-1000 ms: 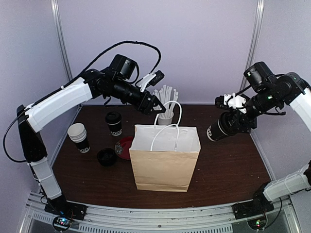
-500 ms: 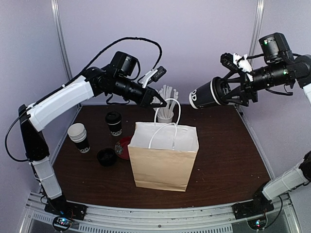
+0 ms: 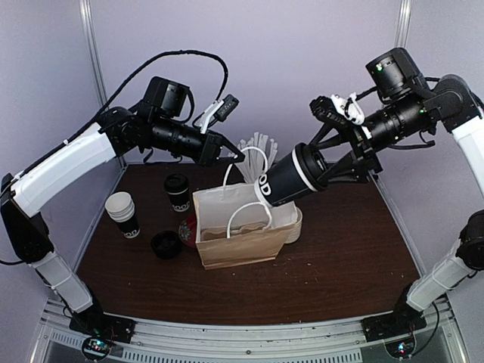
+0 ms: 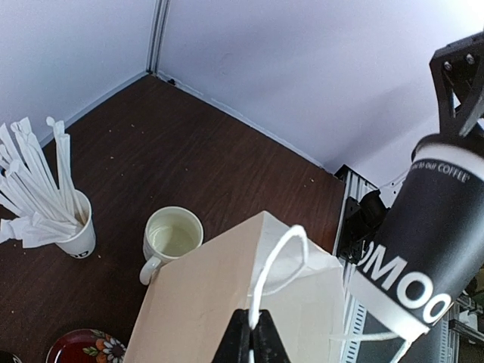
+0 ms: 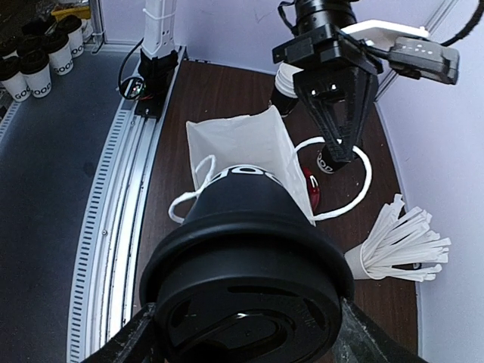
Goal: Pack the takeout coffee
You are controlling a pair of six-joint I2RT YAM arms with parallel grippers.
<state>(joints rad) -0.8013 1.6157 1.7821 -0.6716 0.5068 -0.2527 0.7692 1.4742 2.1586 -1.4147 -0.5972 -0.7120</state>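
Raised since before, cup clamped in my right gripper may snag the bag that my left gripper pinches by its handle.

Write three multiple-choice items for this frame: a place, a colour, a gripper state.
1. The takeout coffee cup in the right gripper is: A) tilted over the open paper bag B) standing on the red plate C) inside the mug.
2. The bag handle is: A) black B) white C) red.
3. The left gripper is: A) open B) shut on a straw C) shut on the bag handle.
A: the top view shows it tilted above the bag. B: a white loop in the left wrist view. C: its fingertips pinch that loop.
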